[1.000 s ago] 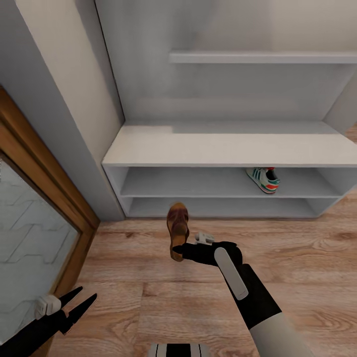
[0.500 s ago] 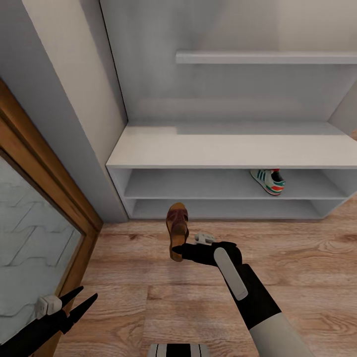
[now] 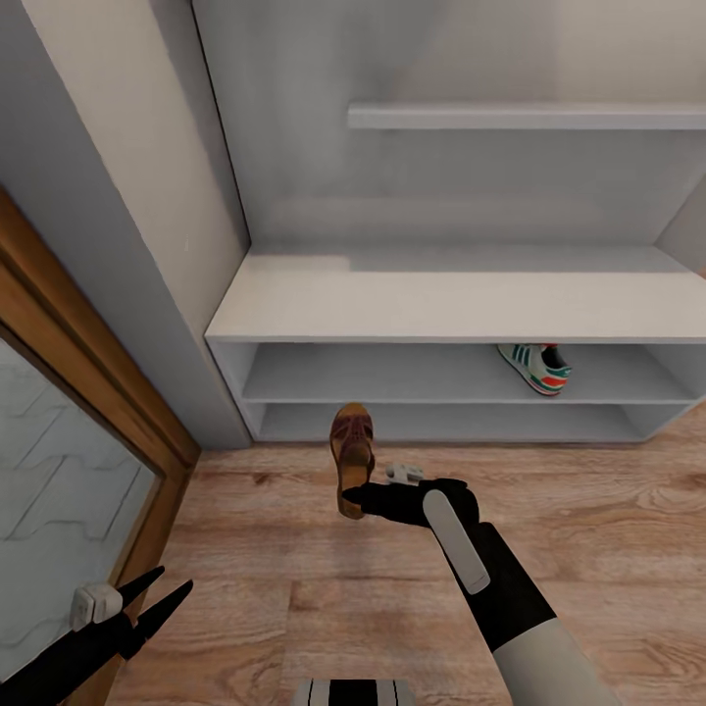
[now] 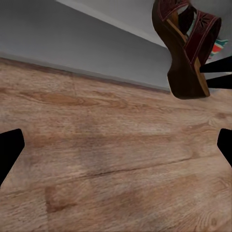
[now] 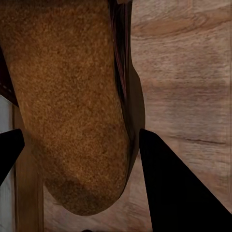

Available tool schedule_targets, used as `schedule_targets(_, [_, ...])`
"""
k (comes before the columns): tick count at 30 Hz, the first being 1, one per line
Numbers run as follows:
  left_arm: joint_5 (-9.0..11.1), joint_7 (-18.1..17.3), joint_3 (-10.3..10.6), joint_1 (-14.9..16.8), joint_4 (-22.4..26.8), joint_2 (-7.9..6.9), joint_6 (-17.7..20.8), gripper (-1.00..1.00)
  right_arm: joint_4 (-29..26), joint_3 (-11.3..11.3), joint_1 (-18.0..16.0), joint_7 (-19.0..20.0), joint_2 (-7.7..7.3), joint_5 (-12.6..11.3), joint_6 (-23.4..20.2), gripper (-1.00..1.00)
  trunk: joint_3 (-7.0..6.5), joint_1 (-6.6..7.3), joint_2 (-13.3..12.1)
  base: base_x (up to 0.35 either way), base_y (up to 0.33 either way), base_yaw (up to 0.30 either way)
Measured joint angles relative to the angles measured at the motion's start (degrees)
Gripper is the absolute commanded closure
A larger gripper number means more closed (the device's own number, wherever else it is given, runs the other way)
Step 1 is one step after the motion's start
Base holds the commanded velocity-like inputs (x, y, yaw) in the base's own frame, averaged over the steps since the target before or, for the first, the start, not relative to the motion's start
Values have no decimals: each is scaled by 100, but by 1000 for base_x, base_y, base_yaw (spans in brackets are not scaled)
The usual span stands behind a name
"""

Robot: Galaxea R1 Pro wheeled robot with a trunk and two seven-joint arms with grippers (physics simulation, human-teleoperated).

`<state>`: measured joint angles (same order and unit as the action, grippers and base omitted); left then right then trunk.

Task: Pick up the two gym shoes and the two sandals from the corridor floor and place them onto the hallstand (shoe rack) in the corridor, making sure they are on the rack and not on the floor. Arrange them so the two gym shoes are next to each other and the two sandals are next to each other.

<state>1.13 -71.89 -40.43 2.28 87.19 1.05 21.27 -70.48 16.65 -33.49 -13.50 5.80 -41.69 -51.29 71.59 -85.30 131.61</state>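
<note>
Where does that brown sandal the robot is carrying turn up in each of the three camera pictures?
Head view: the sandal is at center, held by the right gripper in front of the hallstand.
Left wrist view: it is at the upper right, seen from the side.
Right wrist view: its tan footbed covers the left and middle, between the dark fingers.
Shared landmark: the wood-grain corridor floor.

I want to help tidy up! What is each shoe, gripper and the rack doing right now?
sandal: held off the floor by the right gripper.
gym shoe: resting on the hallstand's upper shoe shelf.
left gripper: open, holding nothing.
hallstand: lower shoe shelf bare.
</note>
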Motion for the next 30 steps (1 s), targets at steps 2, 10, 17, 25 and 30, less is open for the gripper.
schedule_targets(2, [1, 0, 0, 0, 0, 0, 0, -100, 13, -2, -3, -2, 2, 0, -36, 100, 0, 0, 0, 44, 0, 0])
schedule_targets(10, [0, 0, 10, 0, 0, 0, 0, -100, 300, -11, -358, -13, 9, 47, -857, 100, 0, 0, 0, 7, 0, 0])
schedule_targets(17, [1, -4, 18, 0, 0, 0, 0, -100, 2686, -12, -1302, -13, 14, 21, -871, 100, 0, 0, 0, 0, 0, 0])
schedule_targets(25, [1, -7, 18, 0, 0, 0, 0, -100, 2772, -13, -1559, -13, 18, 15, -871, 100, 0, 0, 0, 0, 0, 0])
schedule_targets(30, [-2, -3, 18, 0, 0, 0, 0, -100, 2766, -12, -1647, -13, 18, 18, -871, 100, 0, 0, 0, 0, 0, 0])
